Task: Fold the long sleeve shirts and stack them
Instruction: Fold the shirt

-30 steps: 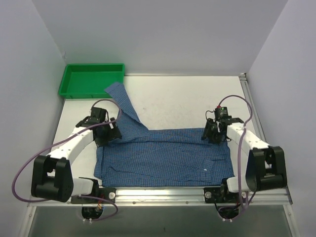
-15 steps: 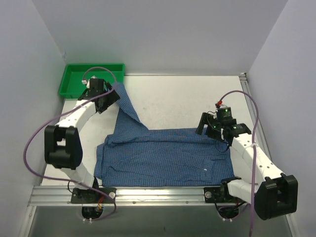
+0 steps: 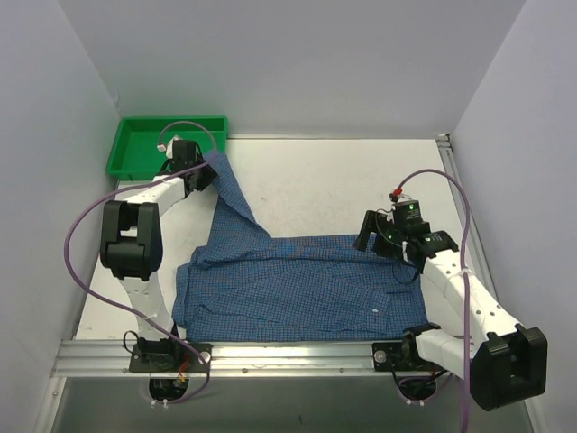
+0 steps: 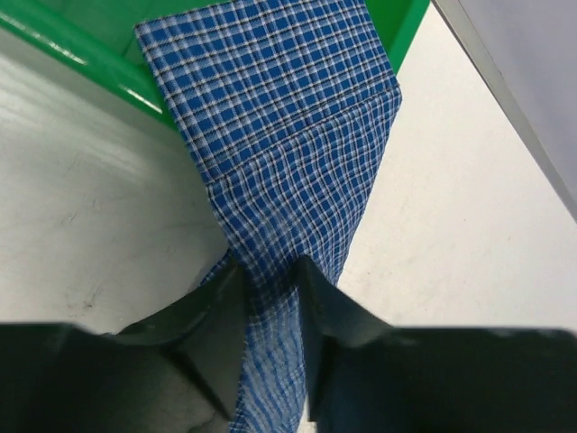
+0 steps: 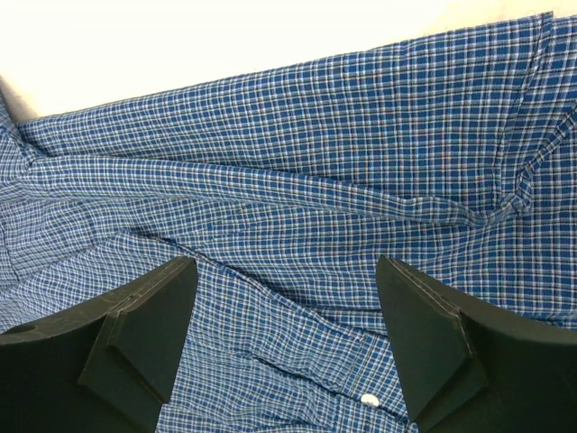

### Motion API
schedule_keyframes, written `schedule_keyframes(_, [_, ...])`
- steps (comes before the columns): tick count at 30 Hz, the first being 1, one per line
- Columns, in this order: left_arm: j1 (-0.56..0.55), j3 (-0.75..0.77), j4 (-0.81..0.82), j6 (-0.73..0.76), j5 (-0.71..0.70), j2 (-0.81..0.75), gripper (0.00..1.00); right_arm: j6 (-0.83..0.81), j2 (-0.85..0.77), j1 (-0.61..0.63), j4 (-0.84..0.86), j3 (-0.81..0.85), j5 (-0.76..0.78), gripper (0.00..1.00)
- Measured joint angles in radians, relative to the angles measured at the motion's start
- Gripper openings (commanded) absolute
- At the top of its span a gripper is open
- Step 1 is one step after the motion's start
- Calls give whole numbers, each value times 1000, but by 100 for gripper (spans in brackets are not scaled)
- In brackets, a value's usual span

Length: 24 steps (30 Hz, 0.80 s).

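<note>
Left claw (image 4: 269,267) is clenched on the outstretched sleeve (image 3: 230,191) of the blue fine-checked button-up cloth shirt (image 3: 297,293), pinching it just below the cuff, which sits at the corner of the green plastic tray (image 3: 149,144). Shirt body lies wrinkled on the white worktop (image 3: 352,176) by the near edge, btwn both arms. Right claw (image 5: 287,271) hangs released, jaws wide, over the shirt's right end w/ nothing in it. Progress looks early: body roughly squared, sleeve not yet folded in, no stack, only one shirt in view. Vs 1 s ago: left arm has swung from the shirt's shoulder out to the cuff, right arm re-posed slightly, cloth hasn't shifted.
</note>
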Motion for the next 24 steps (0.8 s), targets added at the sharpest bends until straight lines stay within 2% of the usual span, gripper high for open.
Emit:
schedule_keyframes(2, [0,3,19,-8,5,7,22,0,-3,0,0,-5,0,82])
schedule_keyframes(3, [0,2,24,-13,6,9,14,0,-7,0,0,-7,0,82])
schedule_keyframes(6, [-1,2,33,-16,9,10,4,0,-21,0,0,-13,0,82])
schedule_keyframes(10, [-10,-39,57,-18,5,-14,4,1,-32,0,0,-14,-2,82])
schedule_keyframes(15, [-80,-122,27,-24,-61,-177,6,1,-59,7,0,-14,-8,82])
schedule_keyframes(19, [-280,-179,5,-51,-203,-423,10,0,-99,7,-5,-14,-10,82])
schedule_keyframes(24, [-649,-286,-10,-152,-381,-702,22,0,-167,13,-35,-13,-11,82])
